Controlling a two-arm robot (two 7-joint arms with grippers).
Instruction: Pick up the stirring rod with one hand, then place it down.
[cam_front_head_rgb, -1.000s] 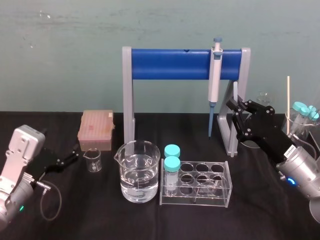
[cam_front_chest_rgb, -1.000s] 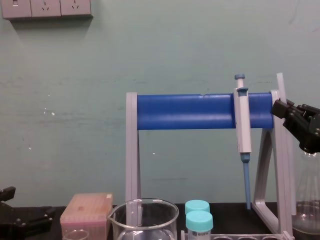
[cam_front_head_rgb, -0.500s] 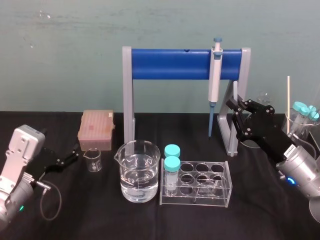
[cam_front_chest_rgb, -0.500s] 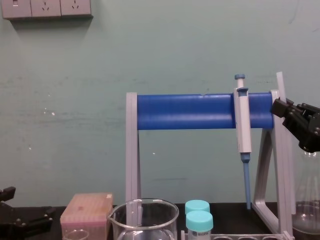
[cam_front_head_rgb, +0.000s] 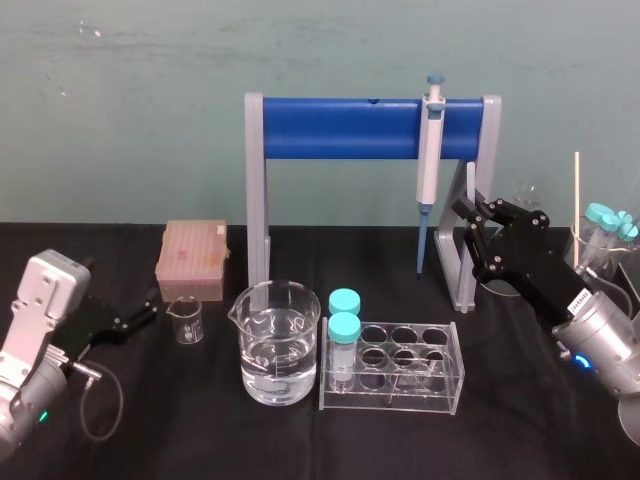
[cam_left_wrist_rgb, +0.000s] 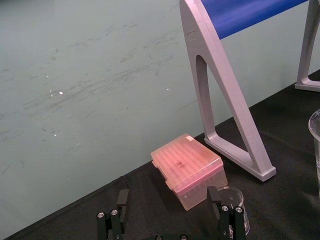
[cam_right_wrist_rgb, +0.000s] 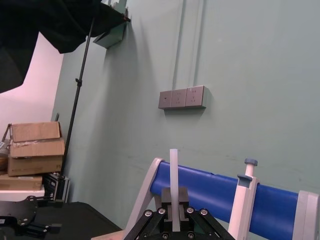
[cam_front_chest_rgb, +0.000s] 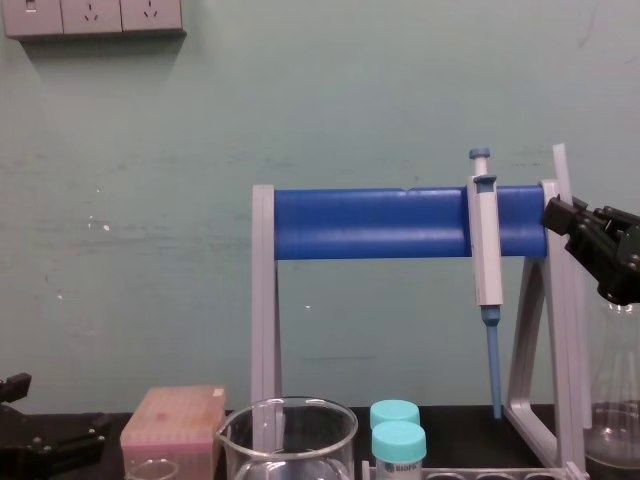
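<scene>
Whitish stirring rod (cam_right_wrist_rgb: 173, 167) stands upright, clamped in right claw (cam_right_wrist_rgb: 174, 202).

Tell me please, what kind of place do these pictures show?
Probably a laboratory bench set up for a robot. A white-and-blue pipette hangs on a blue-and-grey stand behind a clear glass beaker of liquid and a clear plastic tube rack. The right gripper holds a thin translucent rod.
</scene>
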